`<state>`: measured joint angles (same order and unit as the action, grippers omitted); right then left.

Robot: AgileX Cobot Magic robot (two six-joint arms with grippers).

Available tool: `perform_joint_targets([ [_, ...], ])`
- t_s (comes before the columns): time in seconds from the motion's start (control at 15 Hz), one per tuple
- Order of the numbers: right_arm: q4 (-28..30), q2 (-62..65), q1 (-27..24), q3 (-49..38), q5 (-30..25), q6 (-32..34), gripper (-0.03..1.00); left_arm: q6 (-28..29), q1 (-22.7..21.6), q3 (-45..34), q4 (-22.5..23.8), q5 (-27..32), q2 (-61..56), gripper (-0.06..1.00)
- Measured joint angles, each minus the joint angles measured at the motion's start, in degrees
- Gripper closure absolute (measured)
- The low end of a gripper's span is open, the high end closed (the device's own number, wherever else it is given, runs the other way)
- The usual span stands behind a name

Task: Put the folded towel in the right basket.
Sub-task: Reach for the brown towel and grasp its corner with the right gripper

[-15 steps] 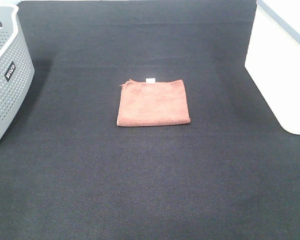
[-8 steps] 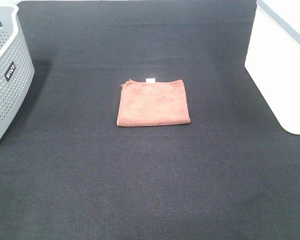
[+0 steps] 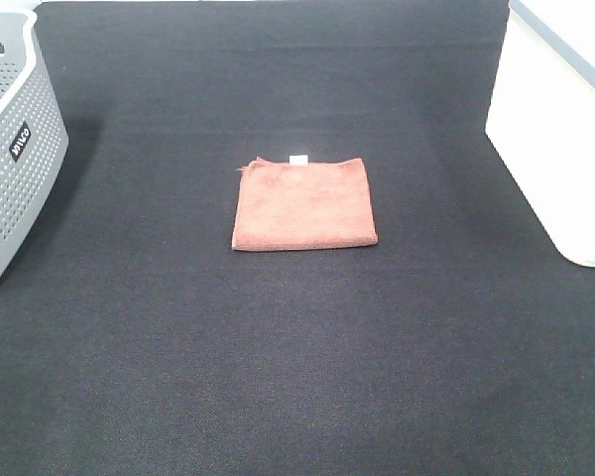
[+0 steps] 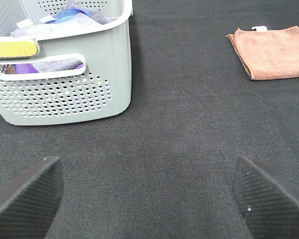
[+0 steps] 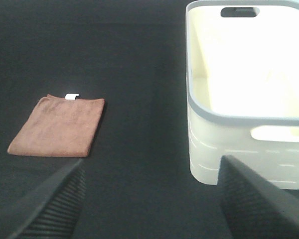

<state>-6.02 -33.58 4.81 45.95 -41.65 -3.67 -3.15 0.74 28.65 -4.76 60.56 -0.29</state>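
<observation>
A folded brown towel [image 3: 303,204] with a small white tag lies flat in the middle of the black table. It also shows in the left wrist view [image 4: 271,52] and in the right wrist view [image 5: 59,126]. The white right basket [image 3: 560,129] stands at the right edge; the right wrist view shows it [image 5: 249,124] with nothing inside. Neither gripper shows in the high view. My left gripper [image 4: 149,199] is open and empty, well short of the towel. My right gripper [image 5: 149,199] is open and empty, short of both towel and basket.
A grey perforated basket [image 3: 10,149] stands at the left edge. The left wrist view shows it [image 4: 65,94] holding several coloured cloths. A black cloth [image 3: 297,377] covers the table.
</observation>
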Motion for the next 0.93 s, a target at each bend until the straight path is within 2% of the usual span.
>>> perform_joint_targets([
  [0.2, -2.8, -15.7, 0.0, 10.6, -0.7, -0.3, 0.27, 0.0, 0.0, 0.0, 0.0, 0.0, 0.0, 0.07],
  [0.4, -4.5, -31.6, 0.0, 22.3, -3.5, -0.9, 0.27, 0.0, 0.0, 0.0, 0.0, 0.0, 0.0, 0.07],
  [0.6, -8.8, -47.7, 0.6, 33.1, -7.0, -1.8, 0.27, 0.0, 0.0, 0.0, 0.0, 0.0, 0.0, 0.07],
  [0.93, -10.6, -68.2, 9.6, 39.5, -7.3, -3.4, 0.27, 0.0, 0.0, 0.0, 0.0, 0.0, 0.0, 0.07],
])
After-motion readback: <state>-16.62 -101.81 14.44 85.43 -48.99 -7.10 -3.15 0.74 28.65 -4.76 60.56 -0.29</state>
